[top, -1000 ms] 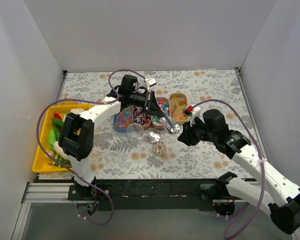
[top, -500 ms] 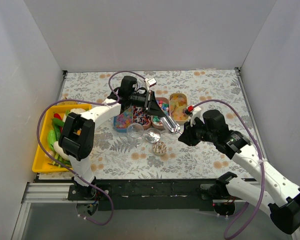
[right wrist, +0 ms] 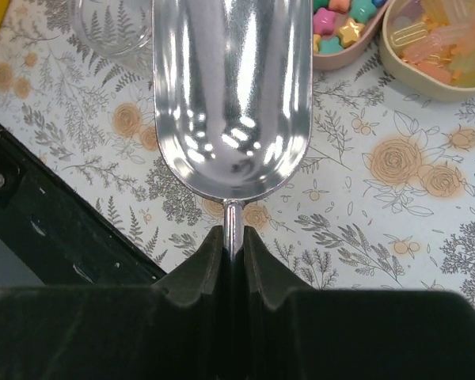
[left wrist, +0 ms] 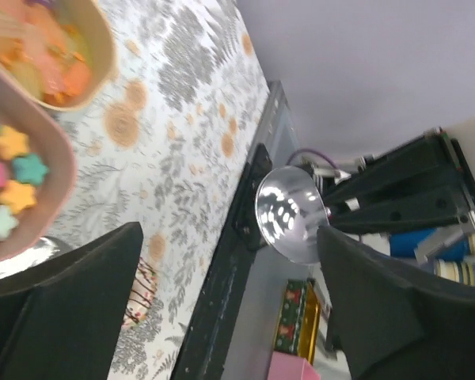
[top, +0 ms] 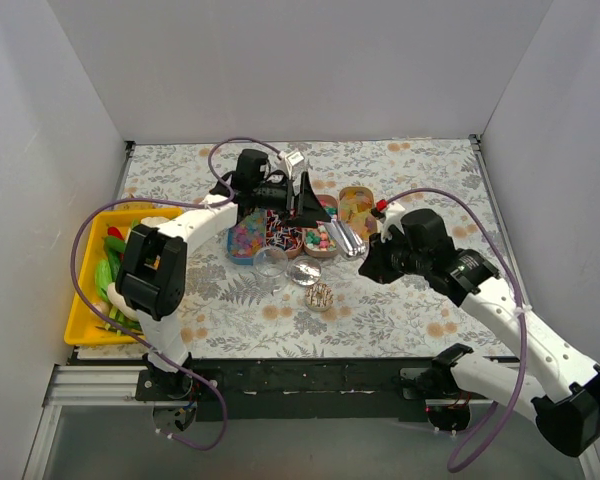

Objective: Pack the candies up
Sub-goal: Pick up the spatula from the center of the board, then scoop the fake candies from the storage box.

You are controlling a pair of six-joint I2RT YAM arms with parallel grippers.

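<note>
Polished metal scoop (right wrist: 231, 95), smooth candies (right wrist: 349, 32)

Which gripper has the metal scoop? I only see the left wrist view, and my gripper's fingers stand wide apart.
Observer: The right gripper is shut on the scoop, pinching its thin handle.
Operator: Is anything in it?
Observer: No. The right wrist view shows its bowl empty.
Operator: Where is the clear jar?
Observer: The clear jar stands on the table, left of the scoop and a little nearer the arm bases in the top view.
</note>
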